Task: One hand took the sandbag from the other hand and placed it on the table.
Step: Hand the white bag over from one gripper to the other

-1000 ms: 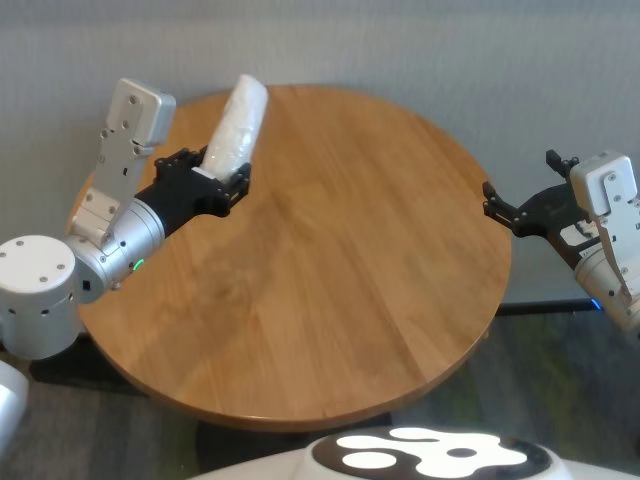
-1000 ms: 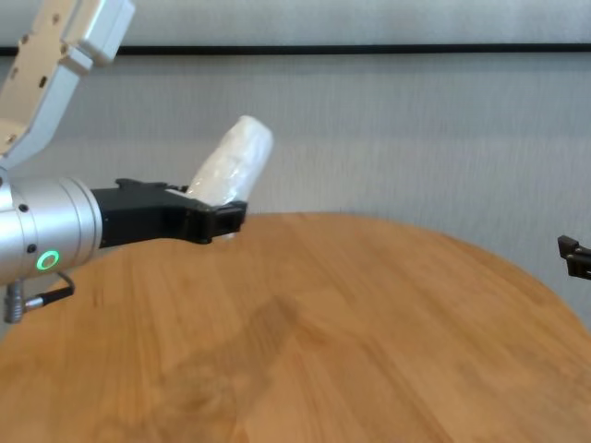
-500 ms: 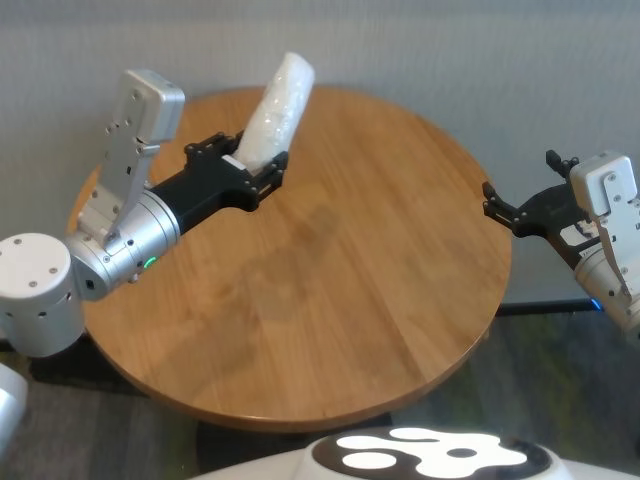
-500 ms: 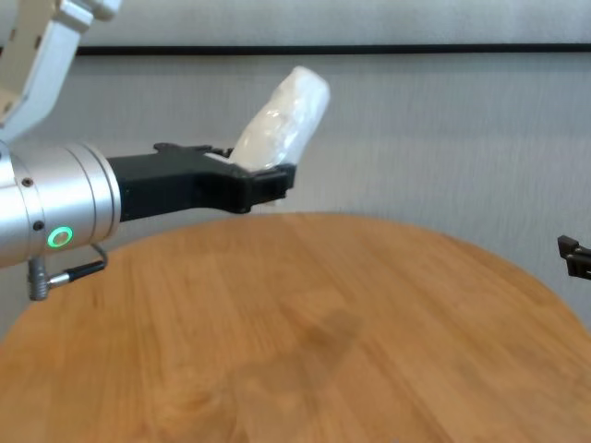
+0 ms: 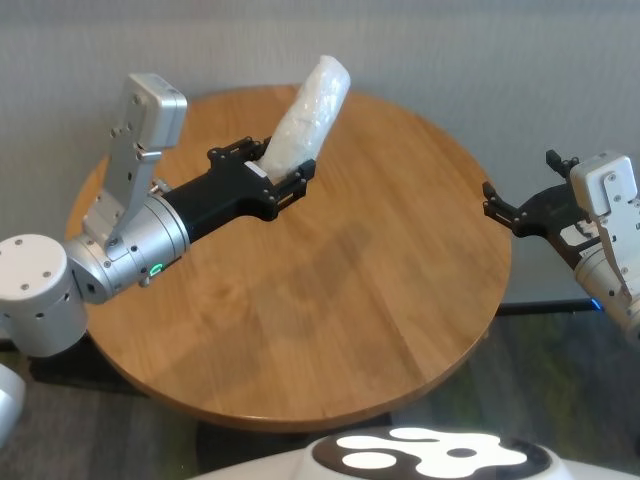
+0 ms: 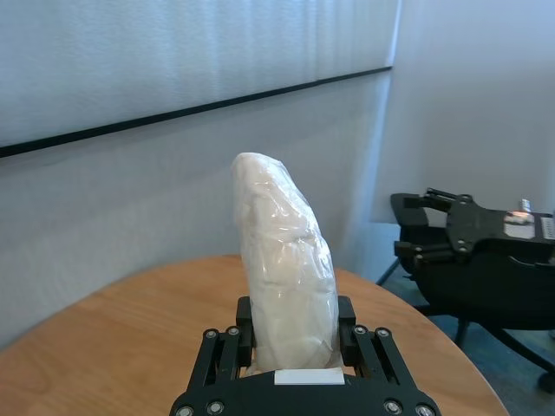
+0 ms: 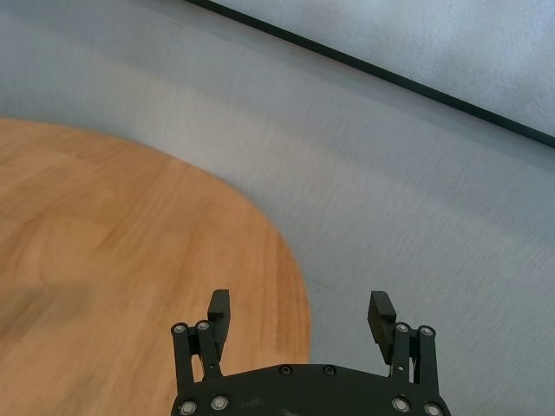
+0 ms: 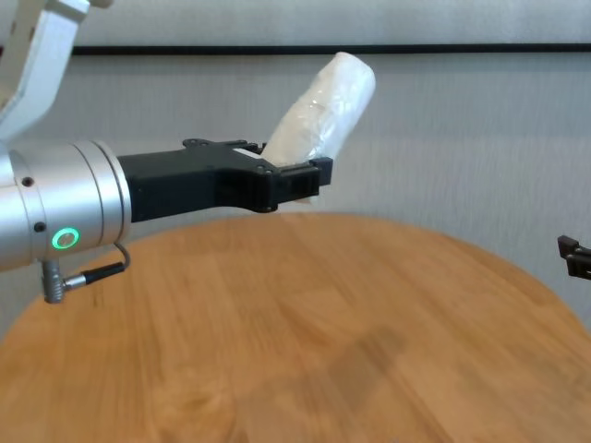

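Observation:
My left gripper (image 5: 285, 180), on the wrist with the green ring, is shut on the lower end of the white sandbag (image 5: 311, 108) and holds it upright and tilted, high above the round wooden table (image 5: 380, 300). The bag also shows in the chest view (image 8: 325, 109) and in the left wrist view (image 6: 286, 269), standing between the black fingers. My right gripper (image 5: 492, 205), on the wrist with the blue ring, is open and empty beside the table's right edge; it shows in the right wrist view (image 7: 299, 309) too.
A grey wall (image 5: 450, 60) stands behind the table. A dark floor (image 5: 560, 380) lies below the table's right side. The robot's white body (image 5: 420, 455) is at the near edge. The right gripper shows far off in the left wrist view (image 6: 408, 225).
My left arm has lifted the sandbag and carried it to the right, toward the table's middle. The right arm has not moved.

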